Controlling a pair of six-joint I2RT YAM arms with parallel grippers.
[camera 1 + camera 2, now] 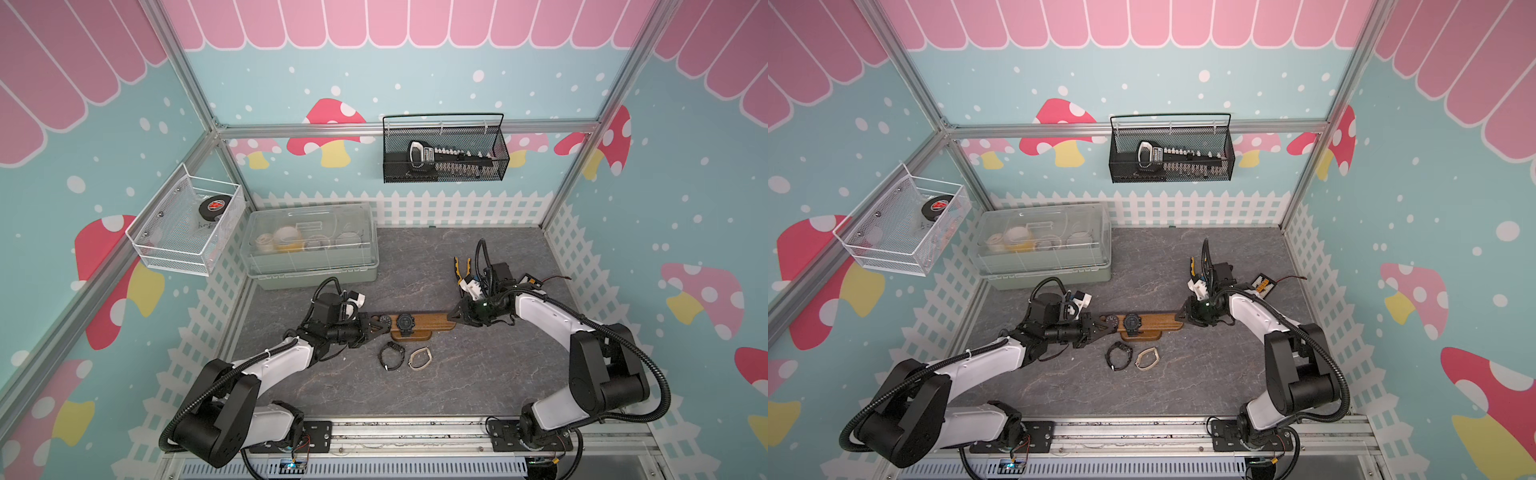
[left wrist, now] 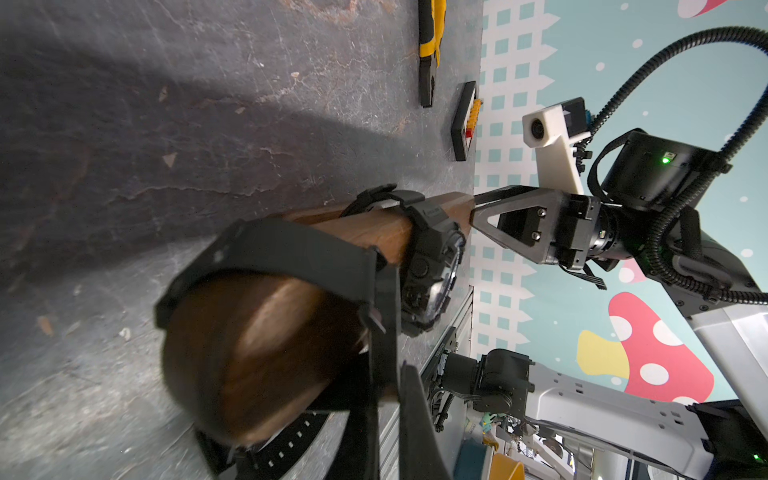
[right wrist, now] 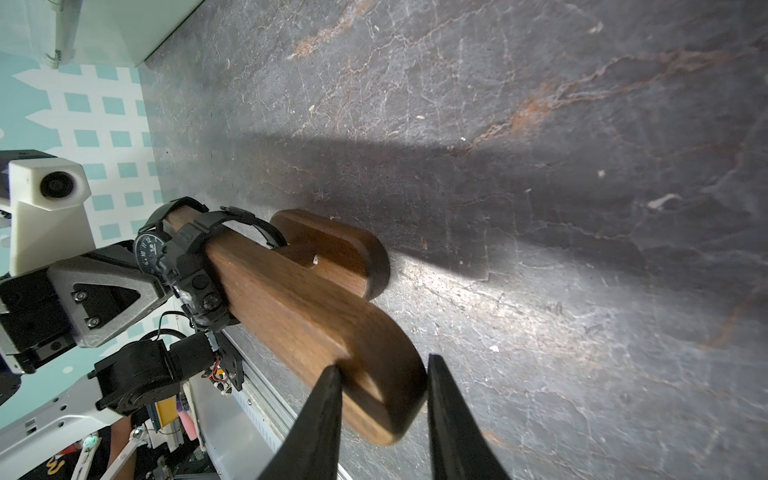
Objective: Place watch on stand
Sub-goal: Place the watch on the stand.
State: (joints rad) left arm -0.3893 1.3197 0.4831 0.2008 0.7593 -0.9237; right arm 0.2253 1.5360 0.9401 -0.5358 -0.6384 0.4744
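The brown wooden stand lies across the table's middle in both top views. One black watch is strapped round the bar near its middle. A second black watch with a round dial sits at the bar's left end, its strap looped round the wood. My left gripper is shut on this watch; its upper finger shows beside the strap. My right gripper is shut on the stand's right end, one finger on each side.
A loose black watch and a beige one lie in front of the stand. Yellow-handled pliers and a small black box lie behind the right arm. A clear lidded box stands back left; mesh baskets hang on the walls.
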